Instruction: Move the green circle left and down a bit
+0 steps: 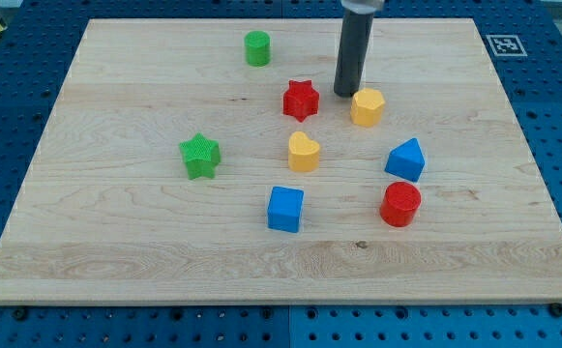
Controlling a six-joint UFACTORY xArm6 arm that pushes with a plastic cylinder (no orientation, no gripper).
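Green circle [256, 47] sits near the board's top, untouched. My tip [344, 93], a bare rod with no fingers to open or close, stands well right of it, between red star [300, 100] and yellow hexagon [367, 106]. Push not begun.

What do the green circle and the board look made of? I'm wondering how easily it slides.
The green circle looks like matte plastic: uniform colour, no strong shine. The board looks like pale, smooth-finished wood, with visible grain and plank seams. My tip sits well to the view's right of it, beside the yellow block.
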